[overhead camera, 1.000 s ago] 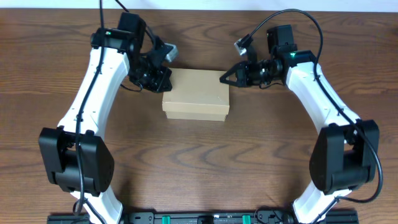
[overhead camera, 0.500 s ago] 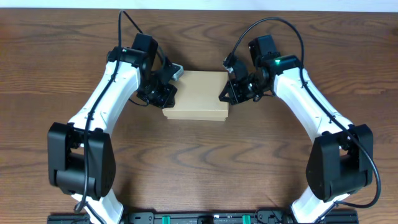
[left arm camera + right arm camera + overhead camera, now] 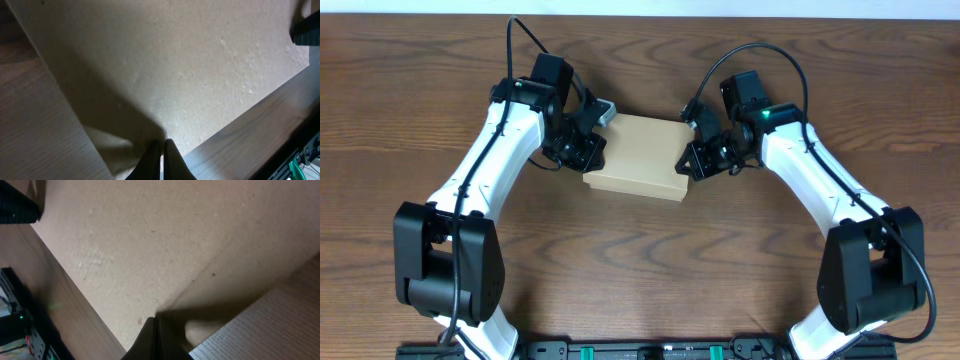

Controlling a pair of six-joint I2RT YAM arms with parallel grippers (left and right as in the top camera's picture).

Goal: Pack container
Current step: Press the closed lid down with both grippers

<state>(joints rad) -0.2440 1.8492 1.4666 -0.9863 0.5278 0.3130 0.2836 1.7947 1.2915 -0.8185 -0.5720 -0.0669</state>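
Observation:
The container [image 3: 638,155], a plain tan cardboard box with its lid down, lies at the middle of the table, turned slightly. My left gripper [image 3: 588,152] is shut, its tips against the box's left end. My right gripper [image 3: 688,165] is shut, its tips against the box's right end. In the left wrist view the closed fingers [image 3: 161,150] touch the box's top face [image 3: 170,65]. In the right wrist view the closed fingers [image 3: 154,327] press at a lid edge of the box [image 3: 165,235]. The box's inside is hidden.
The brown wooden table [image 3: 640,270] spreads all round the box. A black rail with green connectors [image 3: 640,350] runs along the front edge between the arm bases. No other loose objects show.
Both grippers have moved a little toward the front, staying at the box's two ends. The box has shifted a little toward the front and turned slightly.

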